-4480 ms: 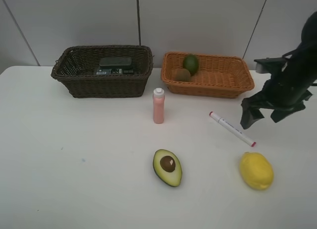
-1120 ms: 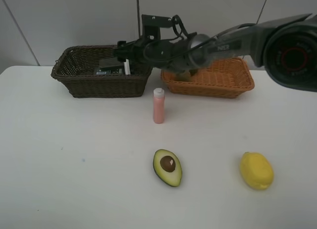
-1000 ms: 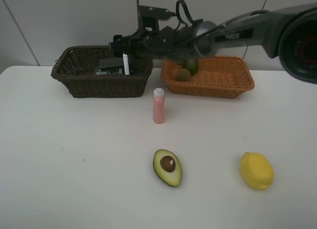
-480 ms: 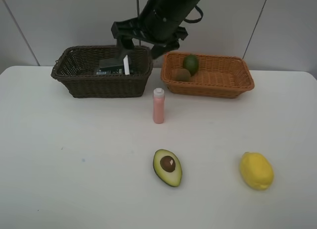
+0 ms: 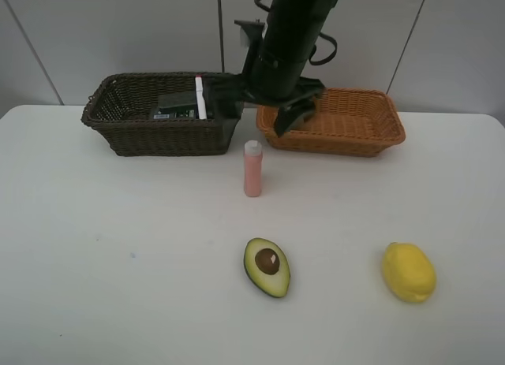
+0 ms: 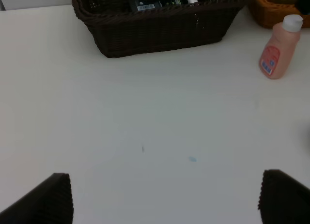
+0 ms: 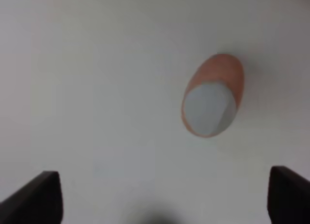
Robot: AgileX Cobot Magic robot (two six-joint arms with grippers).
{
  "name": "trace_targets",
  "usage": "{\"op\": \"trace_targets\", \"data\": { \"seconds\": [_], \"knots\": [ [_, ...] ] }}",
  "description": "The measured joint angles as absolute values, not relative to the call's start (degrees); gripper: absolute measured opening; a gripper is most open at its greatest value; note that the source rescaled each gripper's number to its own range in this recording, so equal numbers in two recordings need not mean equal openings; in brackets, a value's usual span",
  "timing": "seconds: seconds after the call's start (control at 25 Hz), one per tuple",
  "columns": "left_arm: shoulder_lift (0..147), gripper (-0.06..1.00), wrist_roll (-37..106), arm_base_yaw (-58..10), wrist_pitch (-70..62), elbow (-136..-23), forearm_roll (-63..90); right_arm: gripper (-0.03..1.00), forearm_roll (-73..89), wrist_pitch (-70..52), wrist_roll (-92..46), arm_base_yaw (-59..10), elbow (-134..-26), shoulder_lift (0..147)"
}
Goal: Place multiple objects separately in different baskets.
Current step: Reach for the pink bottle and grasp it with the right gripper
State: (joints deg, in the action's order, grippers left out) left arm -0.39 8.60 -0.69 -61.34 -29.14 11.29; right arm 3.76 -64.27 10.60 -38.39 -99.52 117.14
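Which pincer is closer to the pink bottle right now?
Right. The right pincer hovers open almost straight above the pink bottle; the left pincer is well off, a stretch of table away.

left claw [image 6: 164, 197] spread, right claw [image 7: 162, 197] spread

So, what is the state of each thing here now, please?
Pink bottle: upright, capped, on the table.
White marker: in the dark basket, propped up.
Avocado half: on the table, cut face up.
Lemon: on the table.
Left gripper: open, empty.
Right gripper: open, empty, above the pink bottle.
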Motion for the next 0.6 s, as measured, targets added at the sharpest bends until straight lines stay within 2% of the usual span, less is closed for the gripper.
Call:
{"op": "trace_targets", "data": {
  "seconds": [0.6],
  "knots": [
    [-0.39, 1.0, 8.6, -0.69, -61.34, -29.14, 11.29, 1.0, -3.52, -55.86, 10.62, -37.82, -99.58, 125.9]
  ]
}}
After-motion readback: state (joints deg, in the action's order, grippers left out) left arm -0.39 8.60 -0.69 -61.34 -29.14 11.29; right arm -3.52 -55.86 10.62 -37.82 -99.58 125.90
